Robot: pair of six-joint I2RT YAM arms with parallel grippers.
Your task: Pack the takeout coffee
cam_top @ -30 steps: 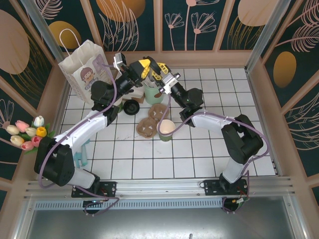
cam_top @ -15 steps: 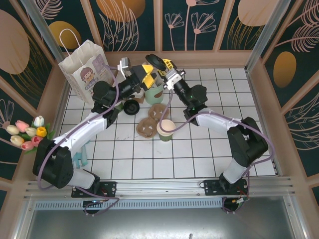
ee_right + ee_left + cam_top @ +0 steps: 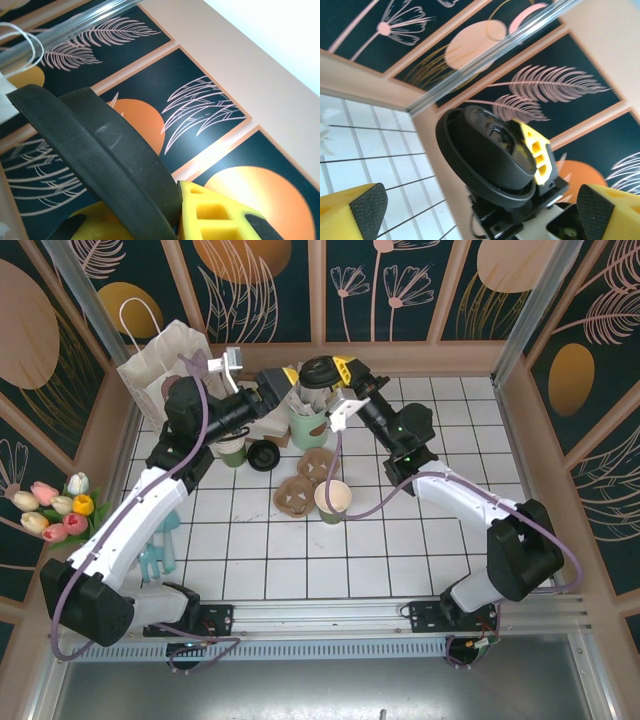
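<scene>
While the right gripper reaches over the far edge of the bench, a black cup lid hangs in the air in its grasp, clear of the tiles and about midway along that edge. From the left wrist camera it faces the lens, tipped over on its side, with one yellow finger of the right gripper against its rim. From the right wrist camera, the lid's thick rim sits between that gripper's yellow fingers, which pinch the lid.

The left gripper hovers just beside the held lid on its left, apart from it. Its fingers are spread wide with nothing between them.

Below the held lid, near the far edge, stands a pale-green holder of straws. A paper bag with a cord handle stands in the far left corner. Between bag and holder, a loose lid lies on the tiles, with a green cup just beside it. Toward the middle of the bench lie two brown cardboard pieces and a cream paper cup, mouth up. Tulips lie past the left edge.
</scene>
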